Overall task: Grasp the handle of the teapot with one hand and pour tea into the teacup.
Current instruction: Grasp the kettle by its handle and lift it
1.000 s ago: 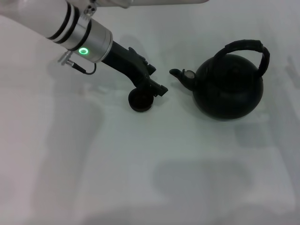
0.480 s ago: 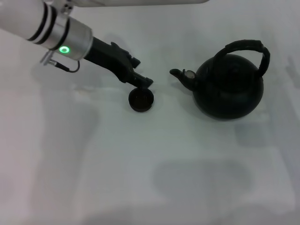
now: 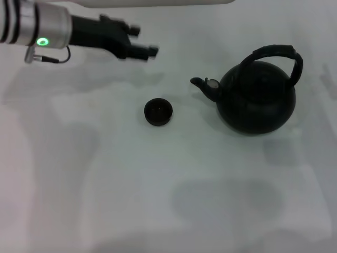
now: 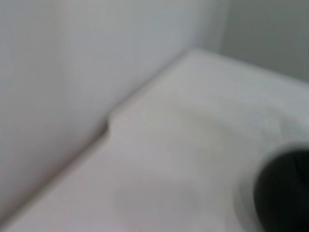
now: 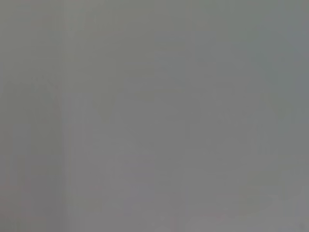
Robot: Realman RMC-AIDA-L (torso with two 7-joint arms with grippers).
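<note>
In the head view, the teapot (image 3: 258, 100) stands upright on the right part of the white table (image 3: 158, 200), and its spout (image 3: 202, 87) points to the left, toward the teacup (image 3: 158, 112). The teacup stands alone, well apart from the spout. The handle (image 3: 279, 58) arches over the top of the teapot, and its long axis runs roughly left to right, in line with the spout. The left gripper (image 3: 145, 47) hangs far back on the left, above and behind the teacup, and it holds nothing. Its two fingers look a little apart, so the jaws seem open. From these jaws the handle lies far to the right and somewhat nearer to the robot. No right arm shows here, yet the teapot sits on the right side, so the right arm is probably the better one for the handle.

In the left wrist view, only the bare table and a dark round body, probably the teapot (image 4: 285, 193), are seen at one edge.

The right wrist view shows only a plain grey field; the right gripper is not visible, so its jaws cannot be judged.
</note>
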